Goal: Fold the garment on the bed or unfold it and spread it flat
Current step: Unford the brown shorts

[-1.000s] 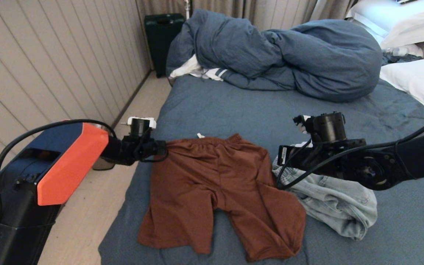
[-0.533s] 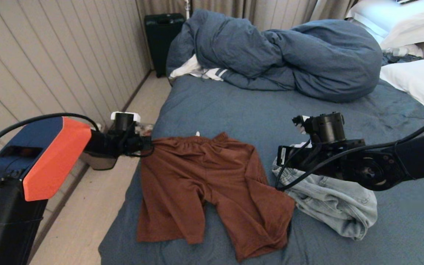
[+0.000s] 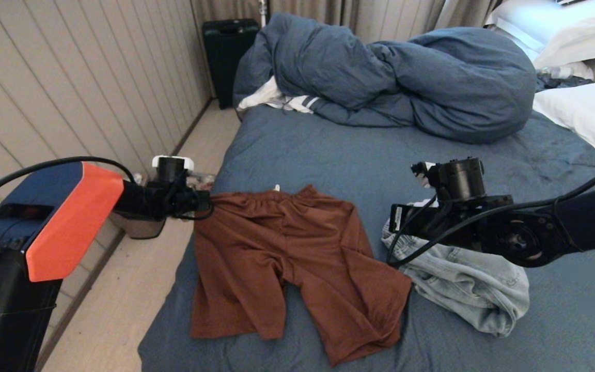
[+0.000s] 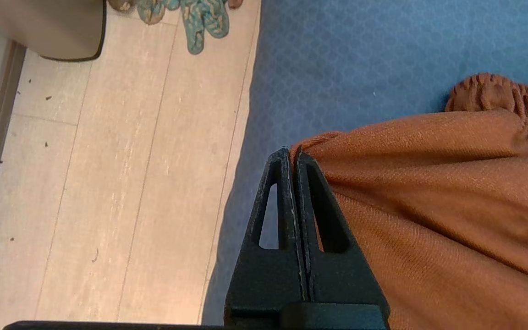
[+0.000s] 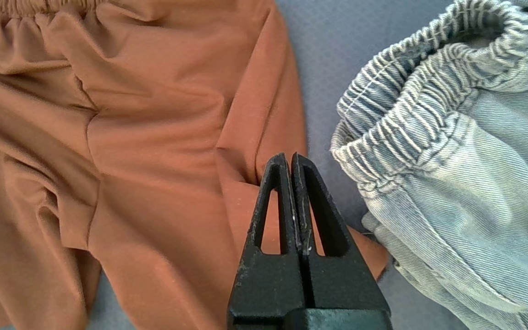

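Rust-brown shorts (image 3: 287, 268) lie spread on the bed (image 3: 328, 155) near its left edge, waistband toward the duvet (image 3: 406, 77). Left gripper (image 4: 293, 156) at that edge, jaws fully closed, pinching the waistband corner. Right gripper (image 5: 290, 160) hovers over the shorts' right side, jaws pressed together w/ nothing between them. Crumpled denim shorts (image 3: 468, 289) just beside, touching the brown leg.

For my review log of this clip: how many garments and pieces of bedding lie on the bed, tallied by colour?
Rust-brown: 1, the shorts
Light-blue denim: 1, the bunched jeans
White with dark stripes: 1, a garment half under the duvet
Slate blue: 1, the bunched duvet
White: 2, the pillows
Total: 6
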